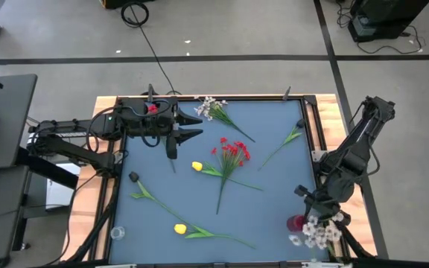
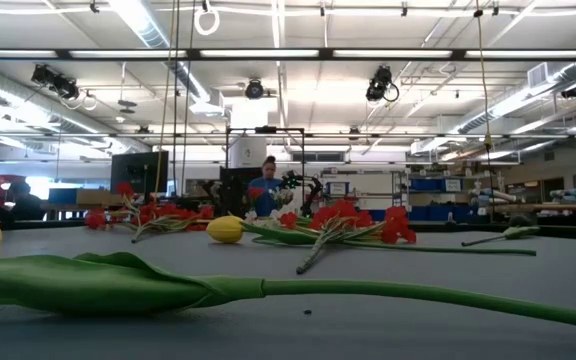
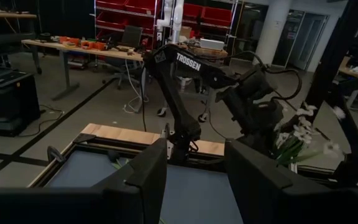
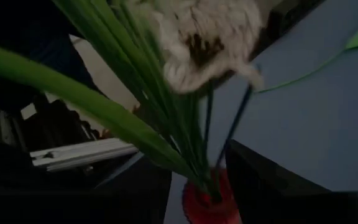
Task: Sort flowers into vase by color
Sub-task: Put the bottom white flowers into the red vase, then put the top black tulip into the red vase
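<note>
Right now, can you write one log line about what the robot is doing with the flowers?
right gripper: open over red vase, white spray in it | left gripper: open, empty, waiting | red flowers, yellow tulips on table

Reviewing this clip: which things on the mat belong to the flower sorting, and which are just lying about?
Part of the job:
- red vase holding a white spray, right claw above it
- red flowers
- white spray by the far edge
- two yellow tulips
- two dark tulips

Lying about:
- small clear cup
- left claw, idle
</note>
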